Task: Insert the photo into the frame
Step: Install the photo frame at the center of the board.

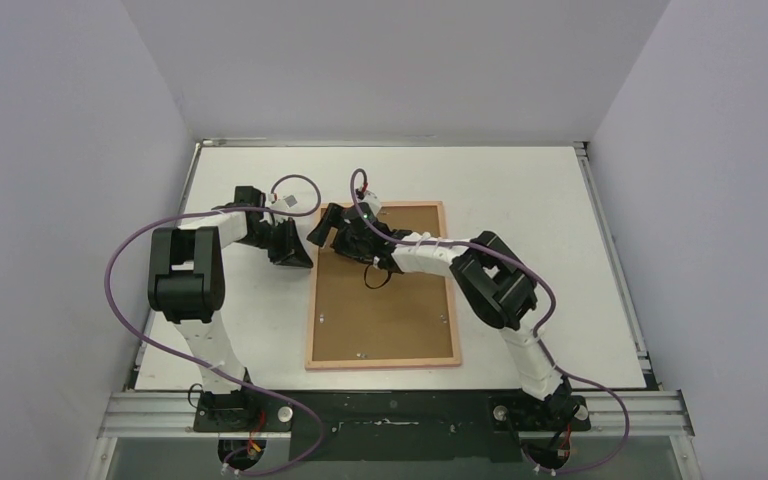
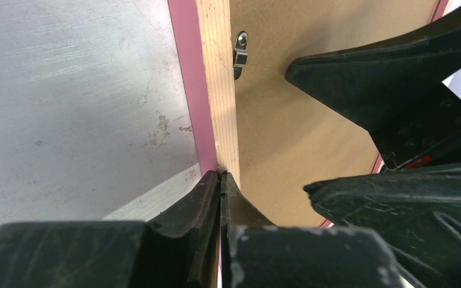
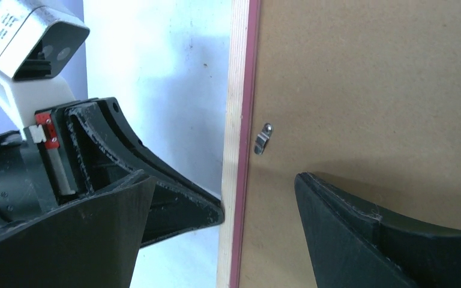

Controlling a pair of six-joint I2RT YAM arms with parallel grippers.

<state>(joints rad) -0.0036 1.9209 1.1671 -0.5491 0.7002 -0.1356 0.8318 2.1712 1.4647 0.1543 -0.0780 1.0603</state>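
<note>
Now the frame [image 1: 383, 362] lies back-up on the table [image 1: 540, 200], its long axis running away from the arm bases, with the brown backing board [image 1: 385, 300] seated inside it. The left gripper [image 2: 221, 177], fingers pressed together, noses against the outer edge of the left rail. The right gripper [image 3: 225, 177], spread wide, straddles that same rail just beside a metal clip [image 3: 263, 138]. The photo isn't visible anywhere. The right arm looks better placed for that clip.

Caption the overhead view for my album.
Face-down frame: left gripper shut at its rail, right gripper open astride it.
</note>
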